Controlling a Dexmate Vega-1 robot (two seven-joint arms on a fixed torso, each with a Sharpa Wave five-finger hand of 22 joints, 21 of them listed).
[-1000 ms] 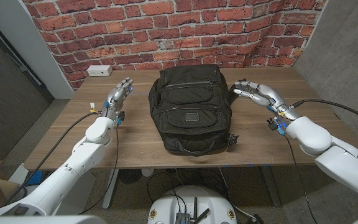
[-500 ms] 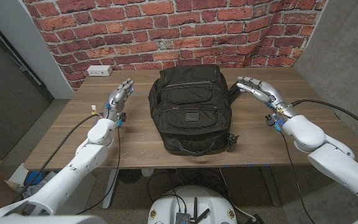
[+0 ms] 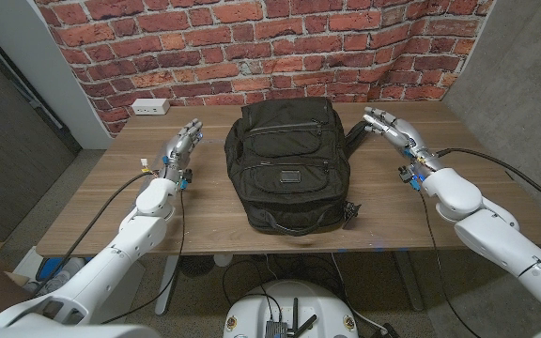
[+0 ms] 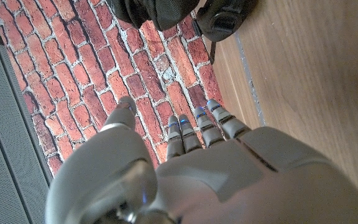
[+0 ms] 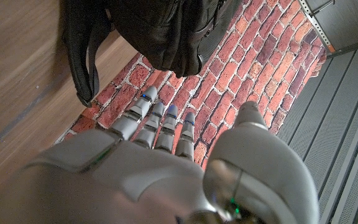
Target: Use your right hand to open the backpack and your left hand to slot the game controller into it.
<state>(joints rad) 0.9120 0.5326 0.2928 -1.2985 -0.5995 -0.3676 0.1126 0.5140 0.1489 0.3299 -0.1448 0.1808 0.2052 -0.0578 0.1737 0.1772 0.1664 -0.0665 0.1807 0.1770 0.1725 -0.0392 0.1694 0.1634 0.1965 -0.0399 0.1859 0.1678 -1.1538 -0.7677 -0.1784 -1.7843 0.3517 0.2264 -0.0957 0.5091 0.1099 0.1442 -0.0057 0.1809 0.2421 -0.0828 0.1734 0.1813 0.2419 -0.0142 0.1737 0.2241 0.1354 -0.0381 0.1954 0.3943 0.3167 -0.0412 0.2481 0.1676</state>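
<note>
- Head view: the backpack (image 3: 287,164) lies closed in the middle of the surface (image 3: 205,218), between the two hands. The right hand (image 3: 388,126) hangs by the bag's upper right corner, just beside a strap (image 3: 355,136), fingers spread and grasping nothing. The left hand (image 3: 181,143) stands on the far side of the bag from it, near the bag's left flank but apart from it, fingers extended and released.
- Head view, step: the judgement is that the opening step is only at the approach; no zipper looks undone. The game controller cannot be made out anywhere on the surface, so where it sits cannot be told.
- Left wrist view: the left hand's fingers (image 4: 185,132) reach out with nothing in them, the bag's dark bulk ahead of the fingertips and well apart, the brick wall (image 4: 73,81) behind.
- Right wrist view: the right hand's fingers (image 5: 157,127) are straight and empty; the strap and the bag's corner lie just beyond the fingertips, not touching.
- Next move: the right hand would likely need to find a zipper pull on the bag's top edge and pinch it; the pull itself is too small to pick out here.
</note>
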